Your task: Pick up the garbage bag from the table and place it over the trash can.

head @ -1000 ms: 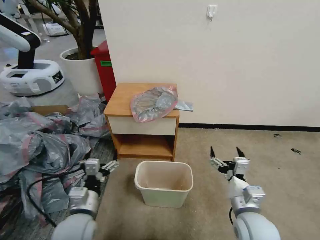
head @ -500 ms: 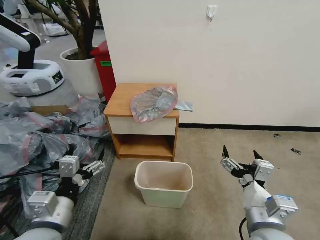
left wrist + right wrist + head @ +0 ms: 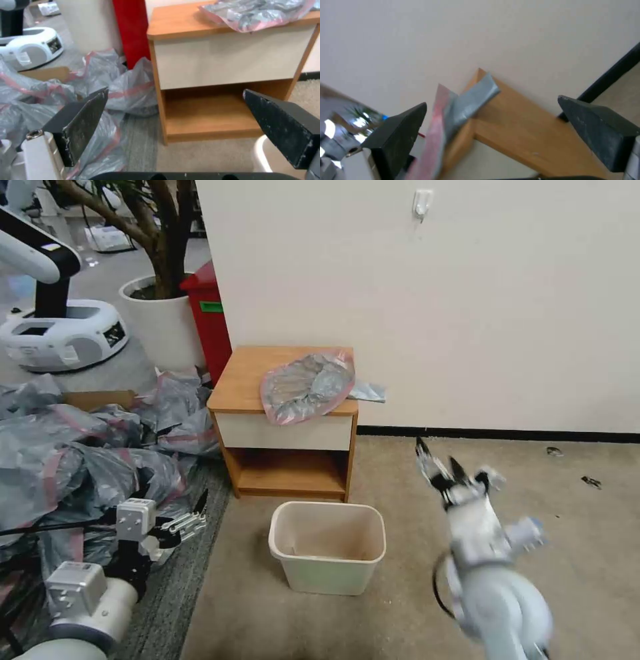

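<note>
The thin translucent grey garbage bag with the pink-red rim (image 3: 307, 387) lies crumpled on the light-brown top of the small wooden nightstand with the white drawer front (image 3: 287, 432), that little surface sitting at the centre of the head view against the pale wall. One corner of the bag hangs off the surface's right edge, and its pink rim droops just over the drawer front. Below it, at lower centre of the frame, the small cream-white rectangular trash can (image 3: 327, 547) stands on the beige carpet, just in front of the nightstand's open shelf, mouth up.

The right tool (image 3: 441, 470) is up at centre right of the head view, blurred, raised above the carpet to the right of the trash can and pointing toward the nightstand. In the right wrist view its two dark fingers (image 3: 400, 132) stand wide apart, nothing between them, with the wooden corner and the bag's grey tail framed in the gap.

The left tool (image 3: 188, 523) sits low at lower left of the head view, over the heap of grey bags with pink bands (image 3: 73, 460). In the left wrist view its fingers (image 3: 83, 122) are spread wide too, holding nothing, facing the nightstand's shelf.
</note>
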`<state>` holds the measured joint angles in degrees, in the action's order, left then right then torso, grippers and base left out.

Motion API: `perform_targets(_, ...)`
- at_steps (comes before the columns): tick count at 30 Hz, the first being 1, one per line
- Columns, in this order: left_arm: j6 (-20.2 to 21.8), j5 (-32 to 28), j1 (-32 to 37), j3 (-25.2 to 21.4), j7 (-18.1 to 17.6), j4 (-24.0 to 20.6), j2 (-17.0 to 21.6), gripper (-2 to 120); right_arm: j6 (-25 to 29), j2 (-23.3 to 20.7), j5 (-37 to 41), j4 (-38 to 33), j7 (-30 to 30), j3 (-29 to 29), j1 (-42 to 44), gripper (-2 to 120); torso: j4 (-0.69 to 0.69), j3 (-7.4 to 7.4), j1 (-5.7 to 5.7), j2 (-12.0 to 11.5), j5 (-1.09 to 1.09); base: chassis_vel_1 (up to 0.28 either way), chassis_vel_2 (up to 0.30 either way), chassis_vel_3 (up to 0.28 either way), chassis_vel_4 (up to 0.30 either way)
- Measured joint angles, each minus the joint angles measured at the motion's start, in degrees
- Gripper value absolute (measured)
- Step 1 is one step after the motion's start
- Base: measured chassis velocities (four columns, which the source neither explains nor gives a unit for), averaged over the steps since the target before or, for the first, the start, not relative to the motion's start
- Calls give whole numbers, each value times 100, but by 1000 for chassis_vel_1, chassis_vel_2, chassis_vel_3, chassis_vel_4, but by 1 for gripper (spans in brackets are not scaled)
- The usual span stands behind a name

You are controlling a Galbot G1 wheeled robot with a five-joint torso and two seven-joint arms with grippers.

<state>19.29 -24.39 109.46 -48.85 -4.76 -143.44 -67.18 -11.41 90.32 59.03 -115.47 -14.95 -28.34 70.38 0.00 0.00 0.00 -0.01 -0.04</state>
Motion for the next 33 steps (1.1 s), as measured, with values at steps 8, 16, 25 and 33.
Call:
perform_targets(8,-272,-277,326,-355,6,7,90,100,-70,180,1460,1235,-195,-22,-1150,100,0,0,0,0,4,0,0,0,0)
perform_targets(16,-550,-563,665,-673,89,14,-73,100,11,193,1744,2907,153,-46,-2185,100,2,0,0,0,4,0,0,0,0)
perform_targets(25,-567,-586,726,-690,192,17,-185,100,74,191,1549,3256,718,35,-2480,71,0,0,0,0,4,0,0,0,0)
perform_targets(33,-572,-580,714,-665,242,19,-196,100,67,187,1485,3323,751,61,-2592,41,0,0,0,0,4,0,0,0,0)
